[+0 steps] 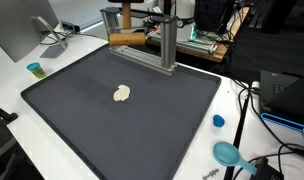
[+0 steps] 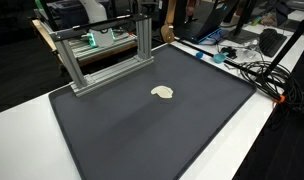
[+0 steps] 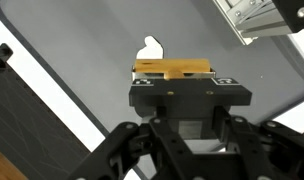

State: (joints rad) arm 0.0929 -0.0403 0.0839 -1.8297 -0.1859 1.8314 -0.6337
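Wooden dough roller (image 3: pixel 172 68), oblong, honey-brown. It hangs crosswise below the fingertips of the gripper (image 3: pixel 184 82), well above the mat. The jaws look closed on it, though the contact faces are hidden behind the gripper body. In an exterior view the same brown bar (image 1: pixel 127 38) shows near the far edge of the counter (image 1: pixel 7 97), just beside the aluminium frame. The gripper itself is hard to make out there.

Item 2. Aluminium frame (image 1: pixel 168 45), bare extrusion, standing along the far edge of the mat. It appears at the top right of the wrist view (image 3: pixel 262 15).

Item 3. Mat (image 1: pixel 92 125), dark grey, covering most of the counter with white margins on every side.

Item 4. White lump (image 1: pixel 121 94), small and irregular. It lies on the mat toward its middle, well apart from every edge, and the wrist view shows it just beyond the roller (image 3: pixel 150 47).

Item 5. Blue cap (image 1: pixel 218 121) on the white margin by a side edge. A teal cup (image 1: pixel 34 69) stands near the opposite far corner.

Handling note, as a judgement. The roller is gripped between the jaws, so it could pivot or slip. Firm, even pressure and a level wrist would suit the carry. The frame is the nearest obstacle, so any travel is best made on the side away from its post. Height over the lump should be kept so nothing drags across it.
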